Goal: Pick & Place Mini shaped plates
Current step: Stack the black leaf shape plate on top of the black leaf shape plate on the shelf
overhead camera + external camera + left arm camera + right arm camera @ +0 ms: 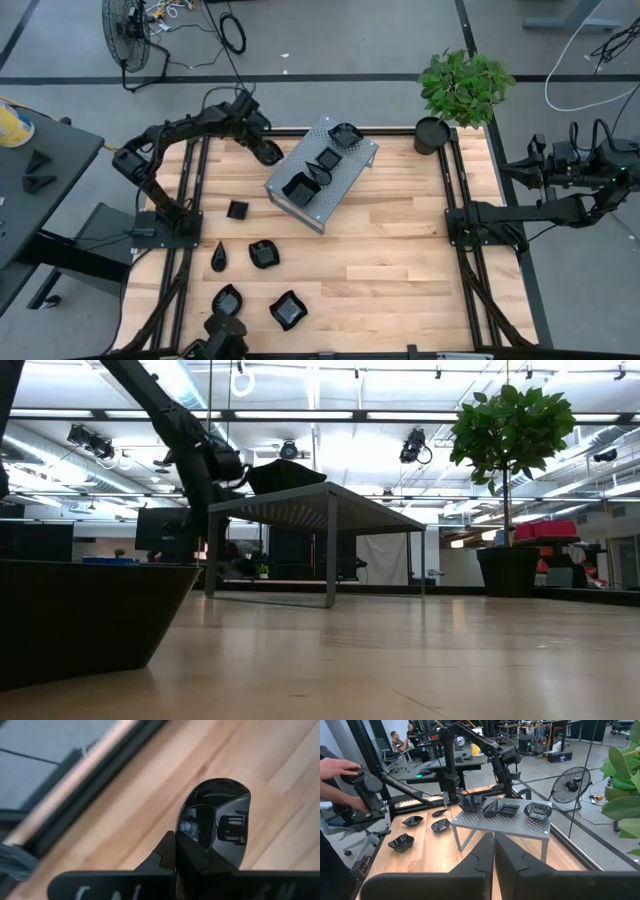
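Note:
My left gripper [270, 153] is over the table's far left part, beside the grey perforated stand [345, 185], and is shut on one glossy black mini plate [220, 820]. Four more mini plates [326, 163] sit on the stand's top. Several others rest flat on the wood at the near left, among them a small square one [237, 210] and a teardrop one [219, 257]. My right gripper [493, 865] is shut and empty, pulled back past the table's right edge. My left gripper pinches the plate's rim [187, 827] at the end nearest the fingers, between its two fingers [192, 855]. They slant steeply down onto it. The plate juts out past the fingertips, hollow side up. It appears to be clear of the wood below.
A round black plant pot [432, 135] with a green plant stands at the far right corner. Black frame rails [190, 190] run along the table's left and right edges. Bare wood lies at the middle and right. A person's hands [340, 770] work at a rig beyond the near edge.

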Robot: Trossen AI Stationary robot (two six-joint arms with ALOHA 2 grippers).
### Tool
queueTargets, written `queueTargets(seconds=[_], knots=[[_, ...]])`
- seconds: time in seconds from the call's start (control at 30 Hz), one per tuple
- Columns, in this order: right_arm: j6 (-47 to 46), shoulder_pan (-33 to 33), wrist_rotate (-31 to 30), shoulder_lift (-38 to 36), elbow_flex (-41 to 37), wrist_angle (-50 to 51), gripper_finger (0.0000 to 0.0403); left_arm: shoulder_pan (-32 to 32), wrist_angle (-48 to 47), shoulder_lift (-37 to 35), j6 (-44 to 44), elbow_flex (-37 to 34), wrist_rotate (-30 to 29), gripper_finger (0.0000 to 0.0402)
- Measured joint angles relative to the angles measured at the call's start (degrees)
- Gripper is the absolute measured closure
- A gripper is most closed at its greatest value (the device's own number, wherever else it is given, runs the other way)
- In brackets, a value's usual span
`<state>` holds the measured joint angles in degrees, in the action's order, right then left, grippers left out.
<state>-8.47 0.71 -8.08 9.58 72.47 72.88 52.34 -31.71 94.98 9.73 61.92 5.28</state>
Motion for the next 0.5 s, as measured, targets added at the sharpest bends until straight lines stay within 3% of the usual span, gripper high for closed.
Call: queueTargets(seconds=[0.37,0.5], knots=[[0.0,0.0,0.0,0.0,0.0,0.0,0.0383,-0.1,-1.5,-2.6,0.1,13.4,-0.4,0.04],[0.0,0.0,0.0,0.0,0.0,0.0,0.0383,-1.1,-0.7,-2.6,1.4,19.1,2.6,0.04]])
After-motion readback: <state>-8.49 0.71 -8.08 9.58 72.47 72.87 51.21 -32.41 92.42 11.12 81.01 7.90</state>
